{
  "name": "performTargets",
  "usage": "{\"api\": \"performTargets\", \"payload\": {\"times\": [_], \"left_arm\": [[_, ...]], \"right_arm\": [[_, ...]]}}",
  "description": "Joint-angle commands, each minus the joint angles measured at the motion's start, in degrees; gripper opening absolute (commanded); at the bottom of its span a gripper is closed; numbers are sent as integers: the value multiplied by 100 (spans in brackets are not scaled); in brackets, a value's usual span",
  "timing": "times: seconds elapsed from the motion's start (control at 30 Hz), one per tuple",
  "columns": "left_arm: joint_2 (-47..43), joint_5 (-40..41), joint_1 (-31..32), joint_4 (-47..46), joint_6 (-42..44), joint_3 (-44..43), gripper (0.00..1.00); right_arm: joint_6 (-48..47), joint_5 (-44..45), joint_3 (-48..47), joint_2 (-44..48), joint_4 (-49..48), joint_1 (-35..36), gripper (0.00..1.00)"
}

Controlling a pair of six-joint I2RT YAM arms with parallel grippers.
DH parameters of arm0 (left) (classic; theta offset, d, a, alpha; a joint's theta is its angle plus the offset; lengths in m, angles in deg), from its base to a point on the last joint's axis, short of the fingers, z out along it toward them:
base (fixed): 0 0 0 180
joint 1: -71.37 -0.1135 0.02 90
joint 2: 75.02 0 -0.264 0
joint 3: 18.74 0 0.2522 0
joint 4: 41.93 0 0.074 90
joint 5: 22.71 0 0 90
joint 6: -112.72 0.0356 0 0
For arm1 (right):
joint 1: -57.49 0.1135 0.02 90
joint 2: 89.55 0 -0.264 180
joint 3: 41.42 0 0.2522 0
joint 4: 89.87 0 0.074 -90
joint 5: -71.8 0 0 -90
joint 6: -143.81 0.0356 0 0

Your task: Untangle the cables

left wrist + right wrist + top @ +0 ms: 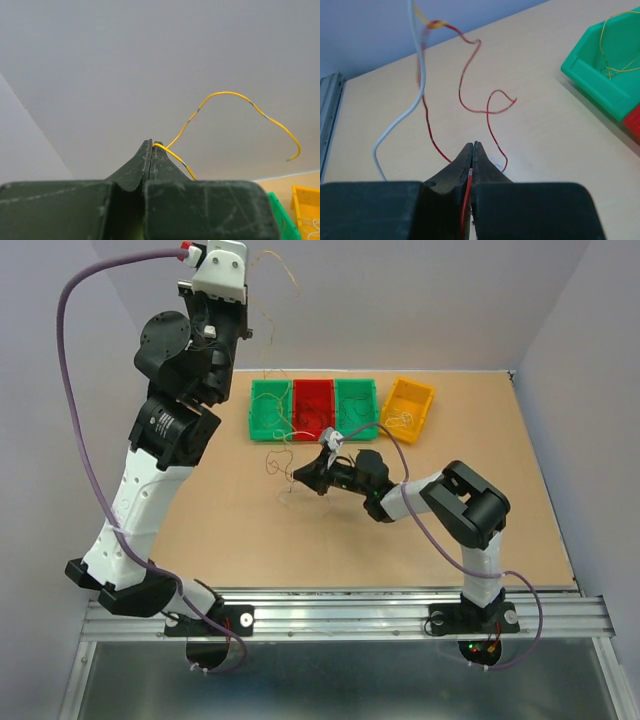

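My left gripper is raised high above the table's far left and is shut on a thin yellow cable. In the left wrist view the jaws are pressed together with the yellow cable coming out at their tip. My right gripper is low over the table's middle, shut on a thin red cable that runs between its closed jaws. The red cable loops up beside a white cable towards a blurred yellow strand. In the top view, thin strands hang from the left gripper down to the table.
Green, red, green and yellow bins stand in a row at the table's far side. Thin yellow wires lie in a green bin. Grey walls enclose the table.
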Motion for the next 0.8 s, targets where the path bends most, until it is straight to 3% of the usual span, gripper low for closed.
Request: {"api": "performTargets", "payload": {"times": [0.0, 0.23, 0.47, 0.5, 0.57, 0.6, 0.63, 0.77], "left_arm": [[273, 552, 2, -363, 222, -724, 0], [766, 1635, -24, -1207, 1443, -1350, 0], [477, 1627, -86, -1393, 1322, -877, 0], [433, 1496, -86, -1375, 1191, -632, 0], [240, 1329, -86, -1358, 1015, -341, 0], [126, 1110, -86, -1297, 805, -70, 0], [64, 978, -86, -1261, 699, 72, 0], [-279, 240, -77, -1094, 171, 731, 0]], "right_arm": [[136, -18, 370, 191, -952, 41, 1], [-154, 736, 1520, 595, -970, 41, 0], [-163, 2451, 2883, 1438, -997, 41, 1], [-180, 2504, 3076, 1552, -996, 32, 14], [-233, 2216, 3156, 1868, -996, 32, 53], [-207, 2119, 3183, 1966, -988, 32, 81], [-215, 1840, 3174, 2141, -988, 32, 90], [-198, 1240, 2920, 2371, -961, 41, 100]]}}
